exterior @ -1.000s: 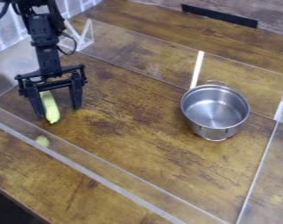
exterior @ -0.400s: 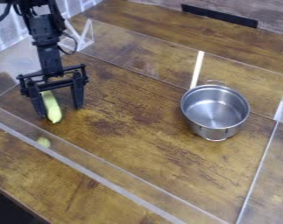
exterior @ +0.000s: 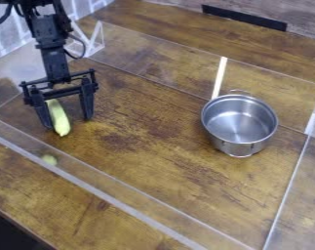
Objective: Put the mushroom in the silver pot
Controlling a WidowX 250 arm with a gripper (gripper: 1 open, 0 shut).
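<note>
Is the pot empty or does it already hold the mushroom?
Empty. The pot shows only bare metal inside; the mushroom lies on the table, between the open pincer's fingers.

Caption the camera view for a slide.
Open gripper straddles the mushroom on the wooden table; the silver pot sits empty at right.

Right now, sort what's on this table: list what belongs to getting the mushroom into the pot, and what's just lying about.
Job:
mushroom, between the open gripper's fingers
silver pot, empty

Lying about:
upright pale stick behind the pot
</note>
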